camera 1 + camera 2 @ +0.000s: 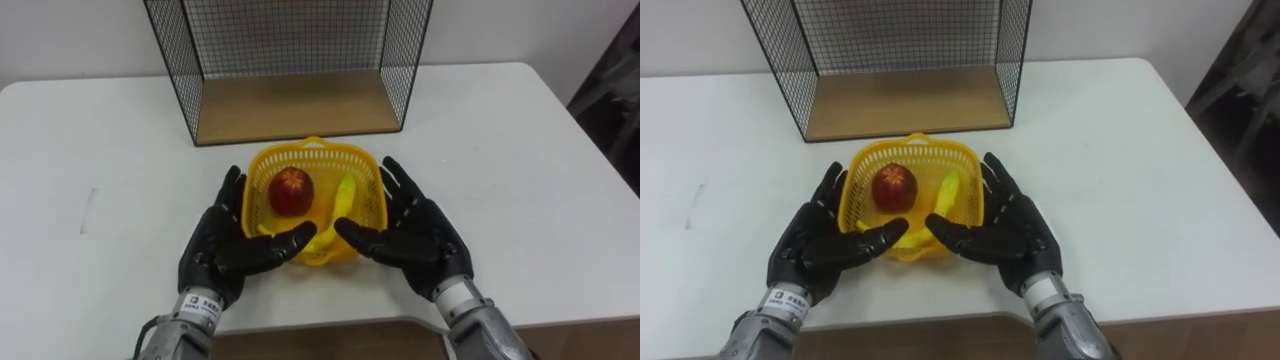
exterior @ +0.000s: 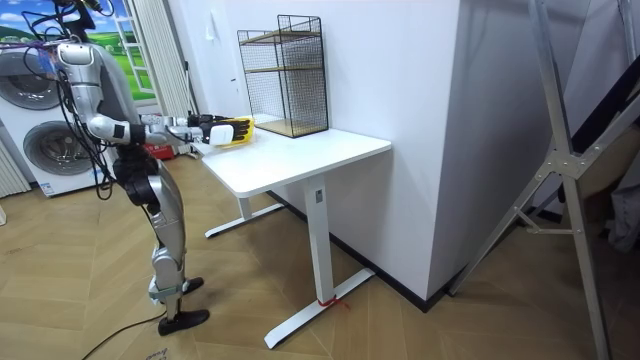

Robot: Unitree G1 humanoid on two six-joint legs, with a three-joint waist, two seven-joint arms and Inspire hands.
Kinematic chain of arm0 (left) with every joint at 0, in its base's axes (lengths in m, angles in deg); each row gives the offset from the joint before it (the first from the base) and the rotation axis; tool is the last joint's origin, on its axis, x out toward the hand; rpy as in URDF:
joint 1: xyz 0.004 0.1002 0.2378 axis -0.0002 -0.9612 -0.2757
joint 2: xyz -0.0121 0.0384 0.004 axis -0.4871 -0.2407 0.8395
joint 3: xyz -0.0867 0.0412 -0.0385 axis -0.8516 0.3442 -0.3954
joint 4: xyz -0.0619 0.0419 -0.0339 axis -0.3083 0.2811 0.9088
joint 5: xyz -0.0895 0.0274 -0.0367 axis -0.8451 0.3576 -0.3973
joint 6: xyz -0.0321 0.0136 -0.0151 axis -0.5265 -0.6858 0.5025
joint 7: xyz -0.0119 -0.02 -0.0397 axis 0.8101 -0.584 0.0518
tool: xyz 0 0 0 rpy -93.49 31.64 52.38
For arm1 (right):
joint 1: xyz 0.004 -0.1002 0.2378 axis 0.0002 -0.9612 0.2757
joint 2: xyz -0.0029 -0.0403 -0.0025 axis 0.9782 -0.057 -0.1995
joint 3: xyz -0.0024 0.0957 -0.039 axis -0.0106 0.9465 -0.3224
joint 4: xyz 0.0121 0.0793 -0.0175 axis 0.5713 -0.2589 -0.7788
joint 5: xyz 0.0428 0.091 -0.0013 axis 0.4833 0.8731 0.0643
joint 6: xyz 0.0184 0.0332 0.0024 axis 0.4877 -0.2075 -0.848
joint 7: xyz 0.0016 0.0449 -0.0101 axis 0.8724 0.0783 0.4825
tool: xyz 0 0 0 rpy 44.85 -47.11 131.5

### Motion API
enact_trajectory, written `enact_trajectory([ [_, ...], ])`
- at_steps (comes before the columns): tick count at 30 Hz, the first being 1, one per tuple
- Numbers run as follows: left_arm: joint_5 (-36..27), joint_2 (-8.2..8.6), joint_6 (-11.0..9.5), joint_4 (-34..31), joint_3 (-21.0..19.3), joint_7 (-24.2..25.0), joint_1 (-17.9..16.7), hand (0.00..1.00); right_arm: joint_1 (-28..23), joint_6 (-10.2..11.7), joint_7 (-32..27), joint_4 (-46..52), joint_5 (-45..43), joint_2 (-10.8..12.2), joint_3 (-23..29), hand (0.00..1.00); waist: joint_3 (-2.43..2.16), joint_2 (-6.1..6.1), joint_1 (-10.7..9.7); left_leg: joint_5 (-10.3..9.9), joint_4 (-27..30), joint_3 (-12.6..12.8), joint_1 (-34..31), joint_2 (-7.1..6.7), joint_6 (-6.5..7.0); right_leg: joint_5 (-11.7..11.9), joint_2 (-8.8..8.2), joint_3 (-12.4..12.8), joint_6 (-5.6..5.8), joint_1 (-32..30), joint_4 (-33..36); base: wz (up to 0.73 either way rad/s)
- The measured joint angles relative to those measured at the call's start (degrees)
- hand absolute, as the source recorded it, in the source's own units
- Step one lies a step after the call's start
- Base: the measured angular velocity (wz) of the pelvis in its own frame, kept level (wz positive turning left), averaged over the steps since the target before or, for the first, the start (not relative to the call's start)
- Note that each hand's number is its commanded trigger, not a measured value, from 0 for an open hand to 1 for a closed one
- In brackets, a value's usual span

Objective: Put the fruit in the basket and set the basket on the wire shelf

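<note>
Basket (image 1: 318, 147), yellow lattice, holds red apple (image 1: 291, 190), banana (image 1: 343, 200).

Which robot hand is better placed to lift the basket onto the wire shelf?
Neither clearly: the left robot hand and right robot hand flank the basket evenly, both open, so probably a two-handed lift.

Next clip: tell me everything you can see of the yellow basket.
The yellow basket is a lattice-walled tub, plastic by its look, upright, holding a red apple and a yellow banana. It is over the white table, just before the wire shelf, apart from it. The left robot hand and right robot hand, fingers straight, flank its sides, thumbs across its near wall.
</note>
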Motion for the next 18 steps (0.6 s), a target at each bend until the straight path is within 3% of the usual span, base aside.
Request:
enact_trajectory([
  [10, -0.12, -0.11, -0.01, 0.06, 1.30, 0.00, 0.00, 0.00, 0.21, 0.01, -0.01, 0.01, 0.09, 0.27, -0.50, 0.00, 0.02, -0.08, 0.11, 0.00, -0.04, 0.01, -0.05, -0.03, 0.00, 0.00, 0.00, 0.01, 0.00, -0.01, 0.01, 0.00],
  [18, -0.10, -0.03, -0.01, 0.08, 1.67, 0.00, 0.01, 0.00, 2.52, 0.08, -1.61, -0.09, 0.03, 0.71, -1.40, 0.00, 0.30, -0.74, 0.34, 0.00, 0.00, 0.03, -0.07, -0.07, 0.00, 0.00, 0.02, 0.11, -0.01, -0.18, 0.09, 0.00],
])
